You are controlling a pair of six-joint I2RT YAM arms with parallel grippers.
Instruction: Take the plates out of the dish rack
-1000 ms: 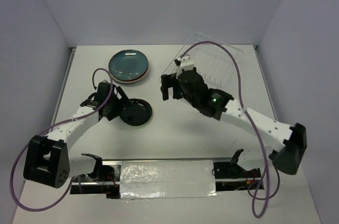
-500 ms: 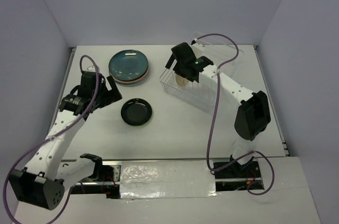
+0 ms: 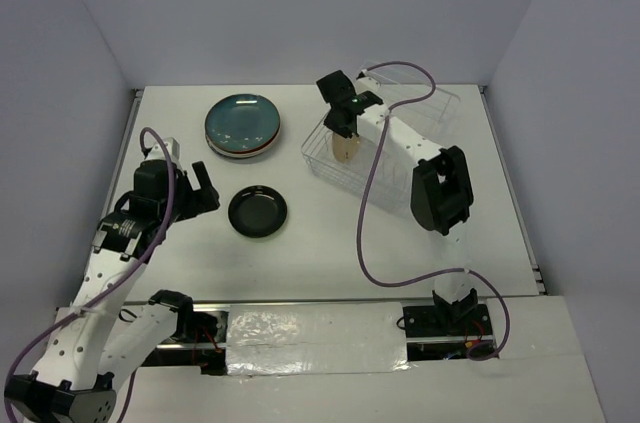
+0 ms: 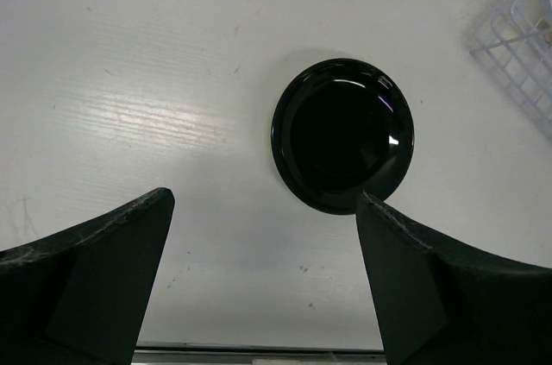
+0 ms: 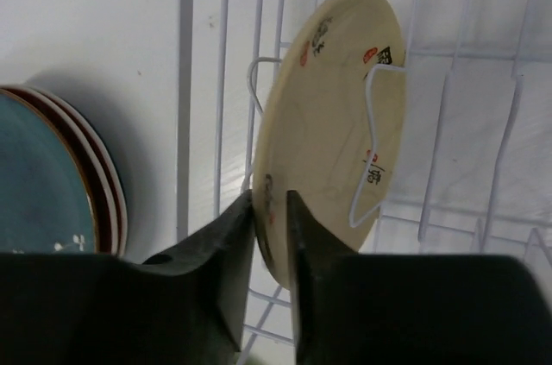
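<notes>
Inside dish rack [image 3: 320, 158], tan plate [image 5: 321, 123] pinched by right tool [image 5: 272, 210]; left tool [image 4: 263, 203] spread.

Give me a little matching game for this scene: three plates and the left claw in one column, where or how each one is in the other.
1 black plate
2 cream plate
3 teal plate
4 left gripper

A open, empty
B upright in the dish rack
C lying alone on the table
D topping a stack of plates

Pairs: 1-C, 2-B, 3-D, 4-A.
</notes>
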